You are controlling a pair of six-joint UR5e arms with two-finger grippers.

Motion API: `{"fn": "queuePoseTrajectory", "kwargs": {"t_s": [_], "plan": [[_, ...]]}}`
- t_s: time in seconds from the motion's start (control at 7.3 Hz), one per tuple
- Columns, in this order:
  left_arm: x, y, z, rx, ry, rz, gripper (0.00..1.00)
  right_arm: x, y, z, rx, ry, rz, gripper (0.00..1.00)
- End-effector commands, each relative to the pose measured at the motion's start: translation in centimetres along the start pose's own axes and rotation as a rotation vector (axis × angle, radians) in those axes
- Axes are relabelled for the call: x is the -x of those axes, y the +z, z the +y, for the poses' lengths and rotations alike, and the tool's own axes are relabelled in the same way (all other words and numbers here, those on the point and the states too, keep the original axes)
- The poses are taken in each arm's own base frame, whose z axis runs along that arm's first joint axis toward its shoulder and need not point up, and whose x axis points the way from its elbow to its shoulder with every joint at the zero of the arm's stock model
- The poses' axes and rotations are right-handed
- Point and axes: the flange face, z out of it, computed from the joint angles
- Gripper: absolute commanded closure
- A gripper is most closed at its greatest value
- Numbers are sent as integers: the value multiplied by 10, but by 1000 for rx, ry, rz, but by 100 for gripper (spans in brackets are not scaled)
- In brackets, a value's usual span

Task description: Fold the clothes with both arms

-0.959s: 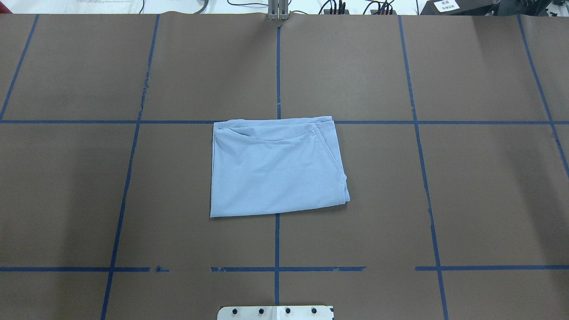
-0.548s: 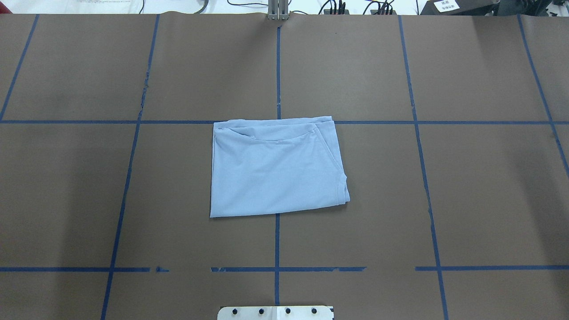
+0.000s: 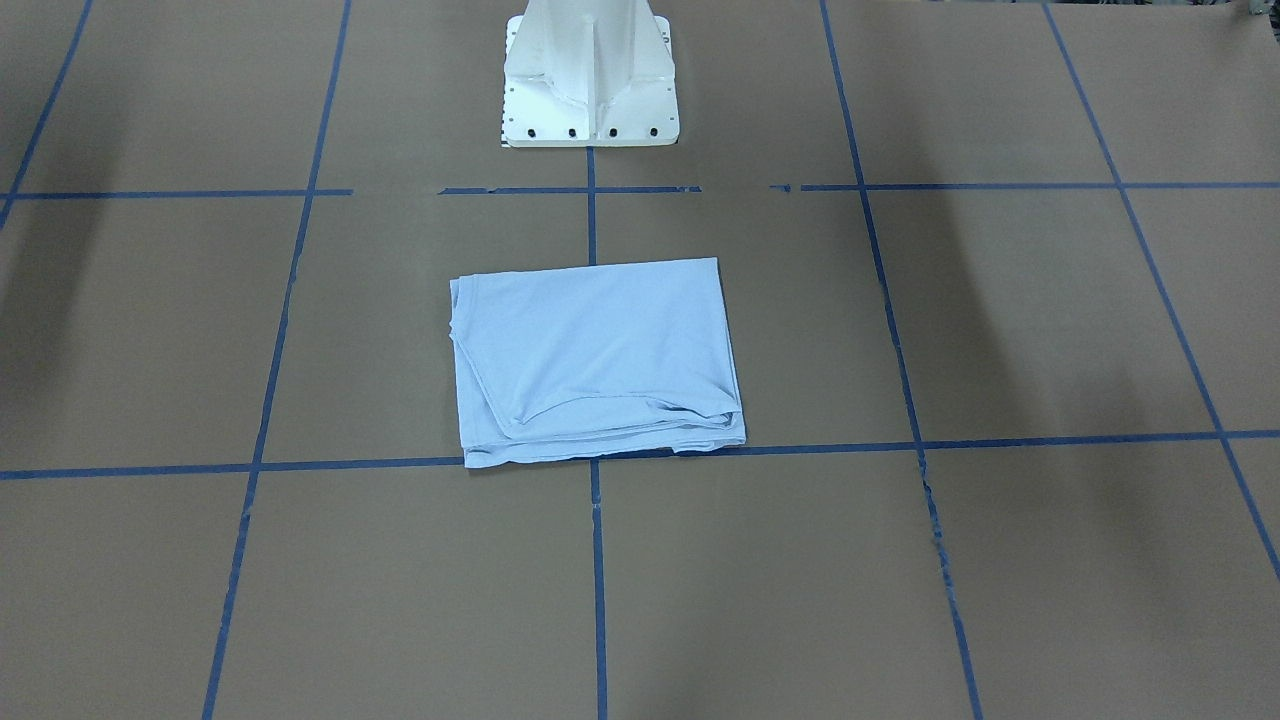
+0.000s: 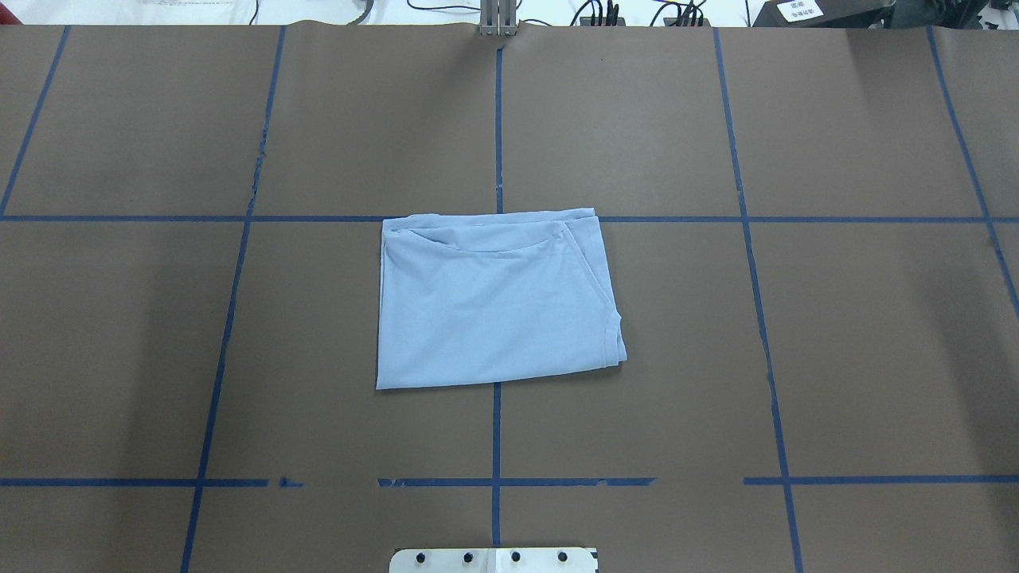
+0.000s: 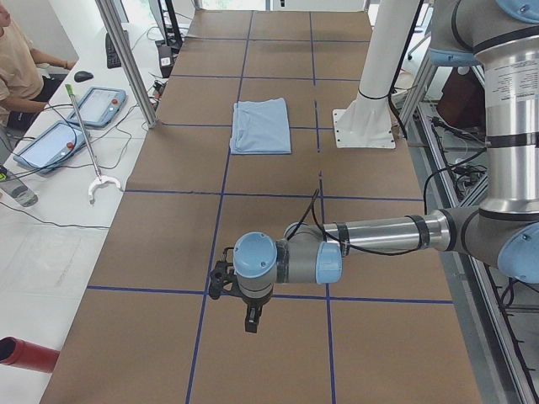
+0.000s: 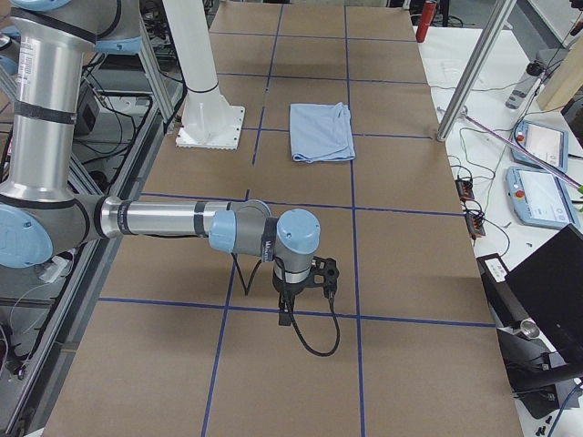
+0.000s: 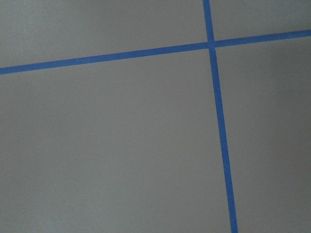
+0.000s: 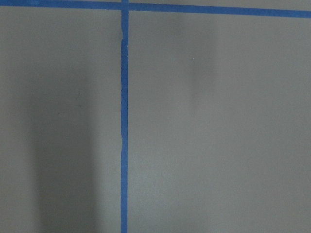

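The bench [image 4: 796,358] was pictured with the left arm [image 5: 379,236] and right arm [image 6: 164,218] held at opposite ends, well apart from the T-shirt [image 4: 493,310], laid folded at centre; folding was judged all but finished. How far the left tool [image 5: 250,322] and right tool [image 6: 284,317] were opened could not be told.
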Motion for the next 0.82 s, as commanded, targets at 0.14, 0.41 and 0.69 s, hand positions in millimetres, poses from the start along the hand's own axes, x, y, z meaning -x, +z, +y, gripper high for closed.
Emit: {"fn": "queuePoseTrajectory", "kwargs": {"t_s": [0.14, 0.41, 0.69], "plan": [[-6, -6, 1, -11, 23, -7, 0, 1, -1, -1, -3, -3, 0, 0], [-6, -4, 1, -12, 26, -4, 0, 5, -7, -7, -16, -12, 1, 0], [-4, -2, 3, -5, 20, -3, 0, 4, -4, -7, -12, -24, -1, 0]]}}
